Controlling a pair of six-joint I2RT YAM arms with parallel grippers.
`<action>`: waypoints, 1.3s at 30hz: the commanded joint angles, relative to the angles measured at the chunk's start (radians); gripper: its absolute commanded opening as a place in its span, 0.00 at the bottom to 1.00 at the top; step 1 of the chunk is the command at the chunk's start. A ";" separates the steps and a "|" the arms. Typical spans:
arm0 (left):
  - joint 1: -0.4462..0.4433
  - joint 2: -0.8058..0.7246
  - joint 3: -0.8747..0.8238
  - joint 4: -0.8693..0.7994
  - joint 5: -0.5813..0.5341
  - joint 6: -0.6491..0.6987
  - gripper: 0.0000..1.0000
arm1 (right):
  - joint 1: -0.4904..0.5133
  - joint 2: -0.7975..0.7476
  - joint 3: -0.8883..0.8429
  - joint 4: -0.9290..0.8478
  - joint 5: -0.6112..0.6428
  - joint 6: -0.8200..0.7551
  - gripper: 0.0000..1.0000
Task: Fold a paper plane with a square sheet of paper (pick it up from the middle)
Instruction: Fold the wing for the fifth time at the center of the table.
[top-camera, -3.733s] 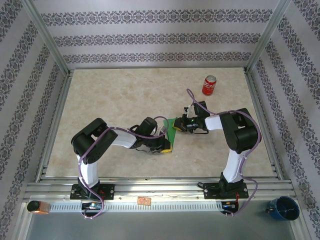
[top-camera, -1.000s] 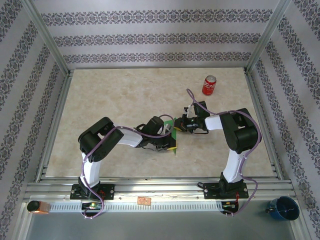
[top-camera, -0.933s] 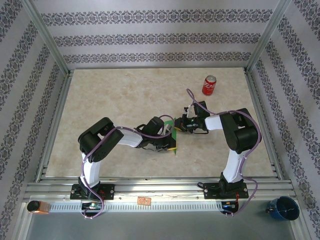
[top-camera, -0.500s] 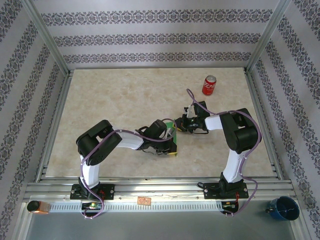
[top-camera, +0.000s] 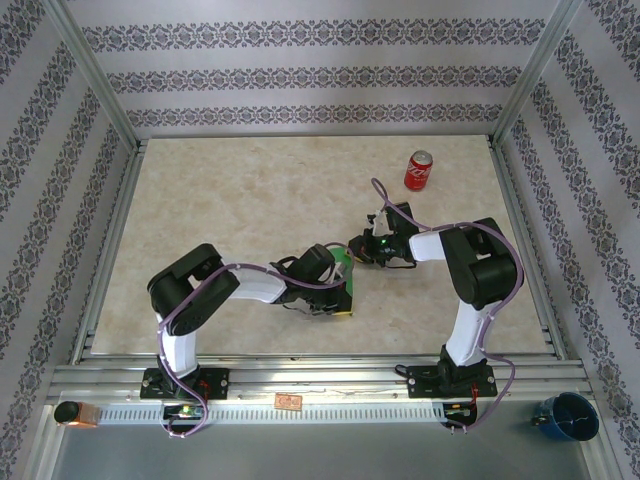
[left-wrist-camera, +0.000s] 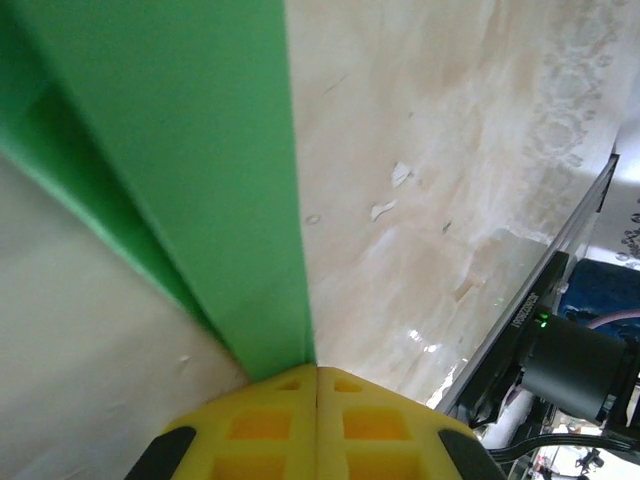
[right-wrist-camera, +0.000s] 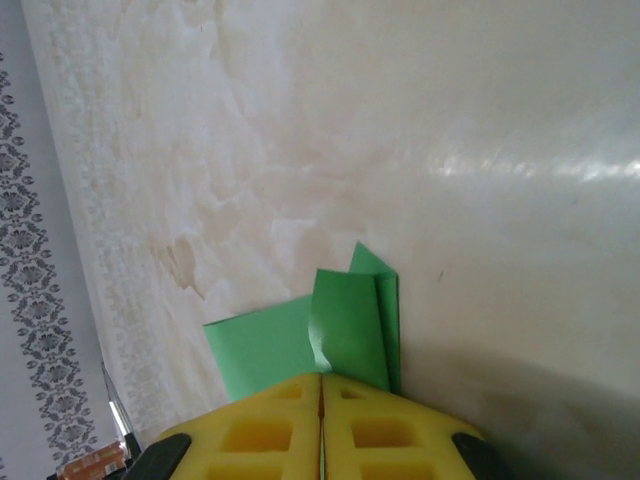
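Both the left claw (left-wrist-camera: 317, 372), now nearer, and right claw (right-wrist-camera: 322, 380) pinch green paper (right-wrist-camera: 345, 325).

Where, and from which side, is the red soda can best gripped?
Grip the red soda can around the middle of its side wall, coming level from the near side: it stands upright with free table around. The right gripper is nearer, but it and the left gripper are shut on the green paper.

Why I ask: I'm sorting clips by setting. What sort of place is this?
Likely a robotics lab test cell, not a home: a left arm and right arm bolted to a rail, an aluminium frame around the marble-look table, and patterned wallpaper panels as backdrop.
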 joint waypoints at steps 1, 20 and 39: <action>-0.014 -0.019 -0.039 -0.096 -0.011 0.035 0.00 | 0.021 -0.043 -0.019 -0.055 -0.007 -0.024 0.12; 0.007 -0.044 -0.037 -0.084 -0.025 0.070 0.00 | 0.033 -0.269 -0.102 -0.133 -0.012 -0.088 0.13; 0.088 -0.176 -0.084 0.134 -0.095 -0.005 0.17 | 0.024 -0.286 -0.127 -0.149 -0.050 -0.106 0.13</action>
